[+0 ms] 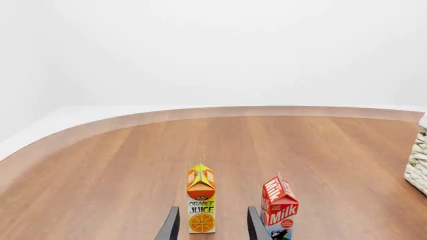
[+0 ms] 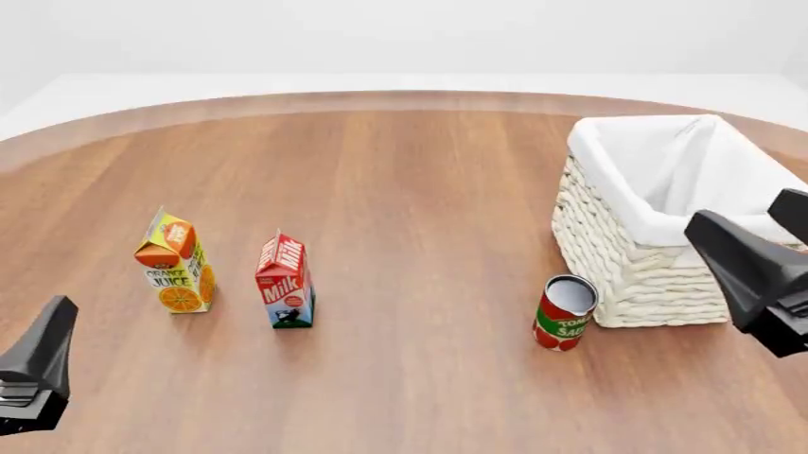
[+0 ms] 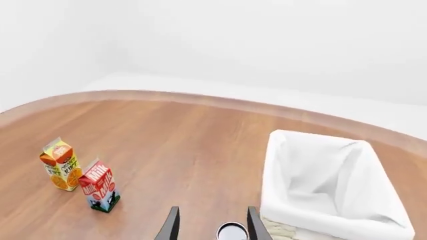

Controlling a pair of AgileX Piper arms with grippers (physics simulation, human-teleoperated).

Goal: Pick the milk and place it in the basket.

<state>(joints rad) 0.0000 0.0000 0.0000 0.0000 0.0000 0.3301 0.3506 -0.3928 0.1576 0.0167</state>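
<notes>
The small red gable-top milk carton [image 2: 284, 281] stands upright just beside the orange-yellow juice carton [image 2: 174, 262], well apart from the cream wicker basket [image 2: 631, 265]. The left gripper [image 1: 212, 225], spread empty, frames the juice, risking the wrong pick.

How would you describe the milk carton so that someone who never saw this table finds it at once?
Start at the big white wicker basket on the right of the wooden table, then look far to the left, where two small cartons stand upright side by side. The milk is the one nearer the basket: red top, white "Milk" lettering, unlike the orange juice carton beside it.
</notes>
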